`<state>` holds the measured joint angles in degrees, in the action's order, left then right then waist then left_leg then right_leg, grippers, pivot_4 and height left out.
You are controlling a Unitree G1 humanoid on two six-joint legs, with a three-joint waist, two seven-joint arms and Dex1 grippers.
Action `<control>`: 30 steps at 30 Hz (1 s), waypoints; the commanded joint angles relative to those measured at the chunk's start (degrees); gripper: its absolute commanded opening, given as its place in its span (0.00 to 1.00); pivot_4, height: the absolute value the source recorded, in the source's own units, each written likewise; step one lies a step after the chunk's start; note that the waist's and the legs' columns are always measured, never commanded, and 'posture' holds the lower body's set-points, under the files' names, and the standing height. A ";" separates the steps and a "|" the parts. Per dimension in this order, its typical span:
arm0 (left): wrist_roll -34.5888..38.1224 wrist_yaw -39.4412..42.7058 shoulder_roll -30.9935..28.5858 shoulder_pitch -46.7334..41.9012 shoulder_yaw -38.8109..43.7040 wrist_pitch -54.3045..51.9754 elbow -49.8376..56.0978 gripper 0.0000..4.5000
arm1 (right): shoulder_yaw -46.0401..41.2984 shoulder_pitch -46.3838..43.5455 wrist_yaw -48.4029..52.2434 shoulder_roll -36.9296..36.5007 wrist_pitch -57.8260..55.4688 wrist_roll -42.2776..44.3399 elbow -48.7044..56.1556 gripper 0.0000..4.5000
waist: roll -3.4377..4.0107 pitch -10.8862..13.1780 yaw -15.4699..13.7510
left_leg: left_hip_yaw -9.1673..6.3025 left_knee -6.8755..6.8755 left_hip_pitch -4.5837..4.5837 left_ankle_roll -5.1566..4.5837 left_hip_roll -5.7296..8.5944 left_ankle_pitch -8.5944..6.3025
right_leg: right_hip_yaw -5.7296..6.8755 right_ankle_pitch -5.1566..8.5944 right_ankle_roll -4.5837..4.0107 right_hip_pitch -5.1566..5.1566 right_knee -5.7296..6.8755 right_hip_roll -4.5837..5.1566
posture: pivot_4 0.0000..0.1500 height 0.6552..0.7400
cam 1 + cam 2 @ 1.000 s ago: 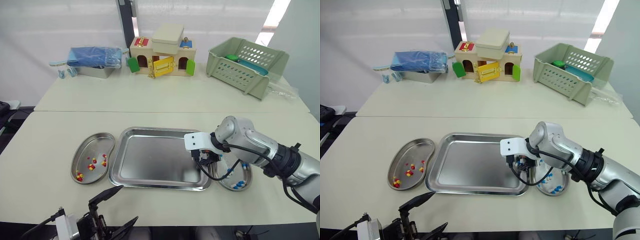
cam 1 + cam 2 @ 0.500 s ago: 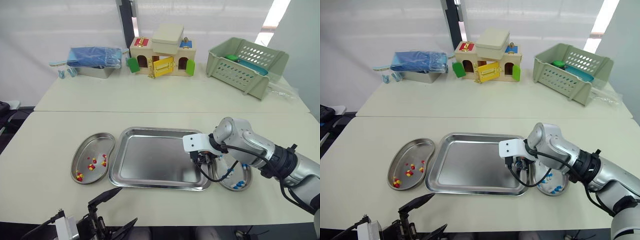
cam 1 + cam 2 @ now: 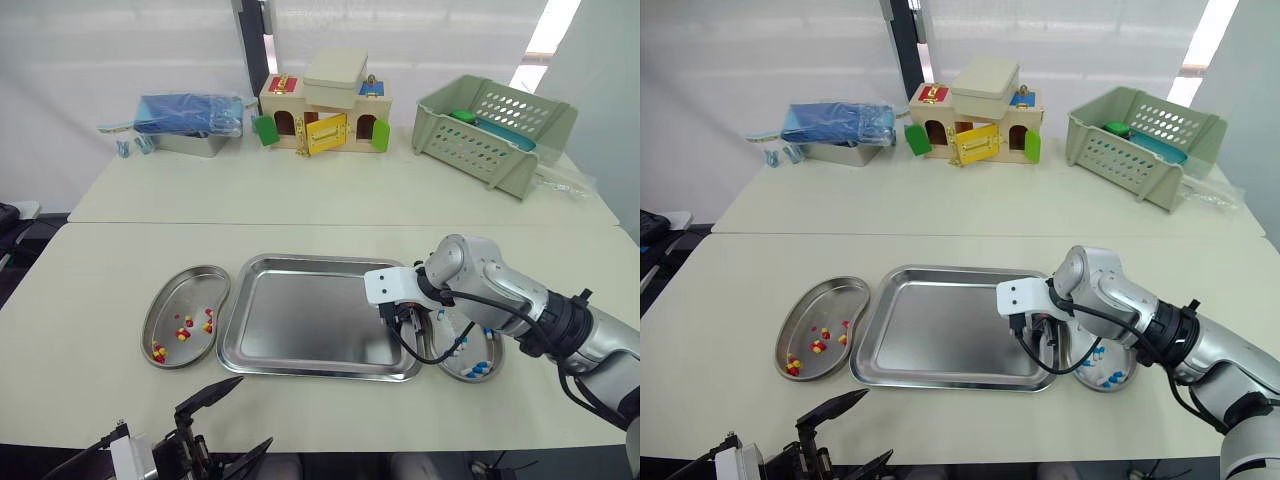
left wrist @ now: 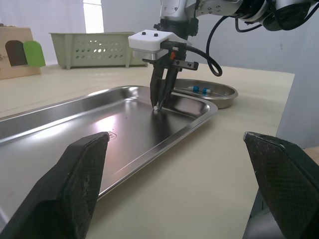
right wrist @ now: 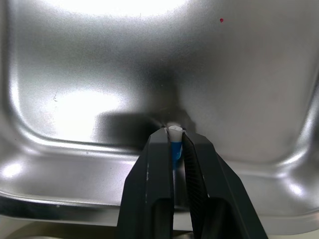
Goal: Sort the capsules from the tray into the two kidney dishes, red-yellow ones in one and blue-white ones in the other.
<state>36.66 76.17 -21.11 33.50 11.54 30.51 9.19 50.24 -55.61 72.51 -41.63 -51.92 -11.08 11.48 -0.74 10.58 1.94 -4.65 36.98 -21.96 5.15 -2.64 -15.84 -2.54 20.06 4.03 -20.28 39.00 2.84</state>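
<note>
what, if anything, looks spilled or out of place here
One blue-white capsule is outside its dish, in the tray. The red-yellow capsules sit in the left kidney dish, the other blue-white ones in the right kidney dish. The right end effector is shut on that stray capsule at the middle of the tray's right end.

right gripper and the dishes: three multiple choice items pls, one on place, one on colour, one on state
1. Where in the tray is the right gripper?
A) at its right end
B) at its left end
C) dead centre

2. The left kidney dish holds
A) blue-white capsules
B) red-yellow capsules
C) nothing

3. The right gripper is
A) wide open
B) shut on nothing
C) shut on a blue-white capsule

Answers:
1 A, its tips touch down beside the right kidney dish.
2 B, red and yellow specks lie in it.
3 C, the capsule sits pinched between its fingers.
</note>
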 commanded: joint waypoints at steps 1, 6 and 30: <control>0.98 0.78 -0.14 0.25 -0.16 1.16 0.05 1.00 | -0.85 0.46 0.32 0.43 0.06 -0.56 0.00 0.07 | 0.00 0.00 0.00 | 0.00 0.00 0.00 0.00 0.00 0.00 | 0.00 0.00 0.00 0.00 0.00 0.00 | 1.00 1.00; 1.19 1.36 -0.12 -0.06 0.08 1.37 -0.56 1.00 | -1.13 0.60 0.27 0.58 -0.03 -0.71 0.01 0.00 | 0.00 0.00 0.00 | 0.00 0.00 0.00 0.00 0.00 0.00 | 0.00 0.00 0.00 0.01 0.00 0.00 | 1.00 1.00; 4.77 13.10 -5.01 -12.81 -6.59 -3.98 -1.66 1.00 | -59.47 42.13 0.29 -15.36 5.35 28.64 16.85 0.00 | -0.08 0.03 -0.25 | -0.03 -0.01 0.01 -0.01 0.02 0.00 | 0.03 0.00 0.00 0.14 -0.04 -0.04 | 1.00 1.00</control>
<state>40.49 88.29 -25.65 20.98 5.38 27.13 7.68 -5.05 -14.85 73.44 -55.90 -49.04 17.05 27.90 -0.82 10.62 1.68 -4.65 36.98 -21.95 5.13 -2.61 -15.84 -2.53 20.06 4.03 -20.14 38.95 2.82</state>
